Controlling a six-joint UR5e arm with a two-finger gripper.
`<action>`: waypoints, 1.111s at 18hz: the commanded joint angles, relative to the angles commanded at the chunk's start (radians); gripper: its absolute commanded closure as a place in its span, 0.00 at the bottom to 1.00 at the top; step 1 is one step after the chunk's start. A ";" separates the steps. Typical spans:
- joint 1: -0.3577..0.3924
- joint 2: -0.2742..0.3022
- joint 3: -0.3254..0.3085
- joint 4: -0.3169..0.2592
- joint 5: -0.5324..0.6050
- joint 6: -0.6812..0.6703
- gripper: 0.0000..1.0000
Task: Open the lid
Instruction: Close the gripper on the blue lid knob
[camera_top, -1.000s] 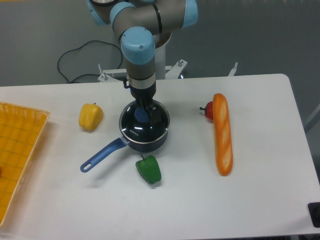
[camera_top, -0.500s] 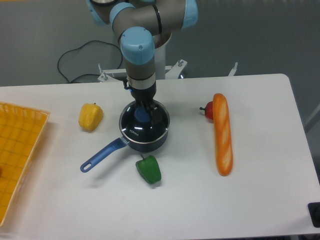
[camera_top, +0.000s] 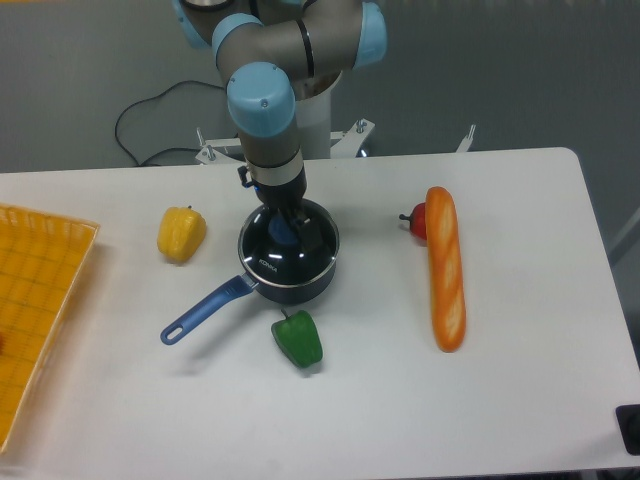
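While the lid (camera_top: 291, 246) sits flat on the saucepan (camera_top: 288, 268), near the middle of the bench (camera_top: 520, 390) toward its rear edge, opening is not yet done. End effector (camera_top: 283, 228) down over the blue knob (camera_top: 282, 232), fingers either side; grip looks closed on it, though contact cannot be told for certain. Left to do: lift lid clear, set aside. Green pepper (camera_top: 298, 339) just in front of pan; yellow pepper (camera_top: 181, 232) toward the left edge

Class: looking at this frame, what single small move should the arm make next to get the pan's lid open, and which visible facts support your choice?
Probably a short straight lift. The tool is down at the blue knob of the lid, which still sits flat on the saucepan. Whether the fingers have closed cannot be told, so confirm the grip first.
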 joint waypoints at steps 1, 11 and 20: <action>0.000 -0.002 0.000 0.000 0.000 0.000 0.00; -0.012 -0.009 -0.020 0.002 0.002 -0.008 0.00; -0.014 -0.014 -0.021 0.002 0.002 -0.044 0.00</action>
